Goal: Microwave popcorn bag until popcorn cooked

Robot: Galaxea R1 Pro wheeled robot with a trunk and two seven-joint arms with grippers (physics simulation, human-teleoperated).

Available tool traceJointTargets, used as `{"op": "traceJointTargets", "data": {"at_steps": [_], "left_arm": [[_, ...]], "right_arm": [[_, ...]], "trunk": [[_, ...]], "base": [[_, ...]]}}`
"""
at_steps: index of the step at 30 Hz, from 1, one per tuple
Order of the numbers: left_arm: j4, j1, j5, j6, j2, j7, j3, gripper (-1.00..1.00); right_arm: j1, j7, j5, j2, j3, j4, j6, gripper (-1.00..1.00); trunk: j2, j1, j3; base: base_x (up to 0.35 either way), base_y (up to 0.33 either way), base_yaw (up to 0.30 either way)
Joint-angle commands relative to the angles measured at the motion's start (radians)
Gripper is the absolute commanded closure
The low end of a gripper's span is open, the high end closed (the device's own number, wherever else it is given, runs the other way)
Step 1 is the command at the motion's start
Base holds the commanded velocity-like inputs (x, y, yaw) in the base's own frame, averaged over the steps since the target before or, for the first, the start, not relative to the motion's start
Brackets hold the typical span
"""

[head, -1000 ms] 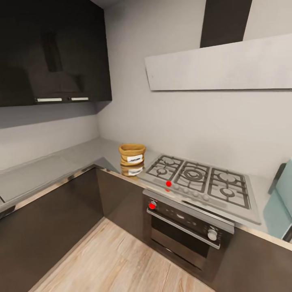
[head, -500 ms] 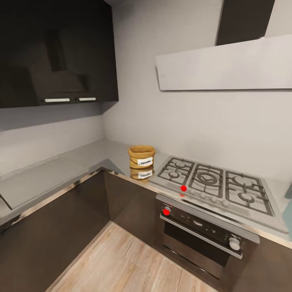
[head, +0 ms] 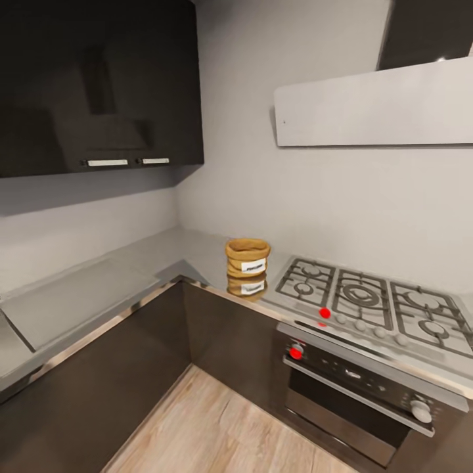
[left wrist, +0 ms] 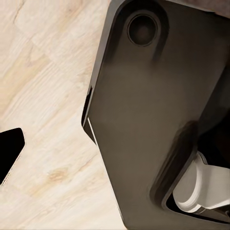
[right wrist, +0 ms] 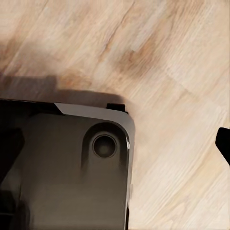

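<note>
The popcorn bag (head: 247, 257), a squat tan sack with a rolled rim and a white label, stands upright on the grey countertop (head: 164, 253) near the corner, just left of the gas hob. Its reflection shows in the worktop below it. The microwave is out of view. My left gripper (left wrist: 115, 148) hangs over the wood floor and my own dark base, a black fingertip (left wrist: 10, 153) at the picture's edge. The right gripper (right wrist: 115, 146) hangs the same way, with a fingertip (right wrist: 224, 143) at the edge. Both are spread wide and hold nothing.
A steel gas hob (head: 374, 302) with dark grey grates sits right of the bag, over a dark built-in oven (head: 355, 387). A flat white extractor hood (head: 374, 105) and dark wall cabinets (head: 98, 85) hang above. Light wood floor (head: 217, 427) lies in the corner between the cabinet runs.
The head camera has swung left and moved closer, so bag and hob sit further right in the picture. The mint-blue edge at the far right has left the view. Nothing on the counter moved.
</note>
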Motion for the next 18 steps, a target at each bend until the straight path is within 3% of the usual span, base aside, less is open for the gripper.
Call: {"op": "traceJointTargets", "data": {"at_steps": [1, 11, 18], "left_arm": [[-0.003, 0.001, -0.001, 0.005, 0.000, 0.000, 0.004, -1.00], [-0.003, 0.001, -0.001, 0.005, 0.000, 0.000, 0.004, -1.00], [-0.003, 0.001, -0.001, 0.005, 0.000, 0.000, 0.004, -1.00]], "right_arm": [[-0.001, 0.001, 0.000, 0.000, 0.004, 0.001, -0.004, -1.00], [-0.001, 0.004, 0.000, 0.002, -0.002, 0.001, -0.004, -1.00], [-0.001, 0.005, 0.000, 0.002, -0.001, 0.001, -0.006, -1.00]], "trunk": [[-0.001, 0.000, -0.001], [-0.001, 0.000, -0.001], [-0.001, 0.000, -0.001]], "base": [[0.146, 0.278, 0.000], [0.163, 0.278, -0.007], [0.168, 0.274, -0.238]]}}
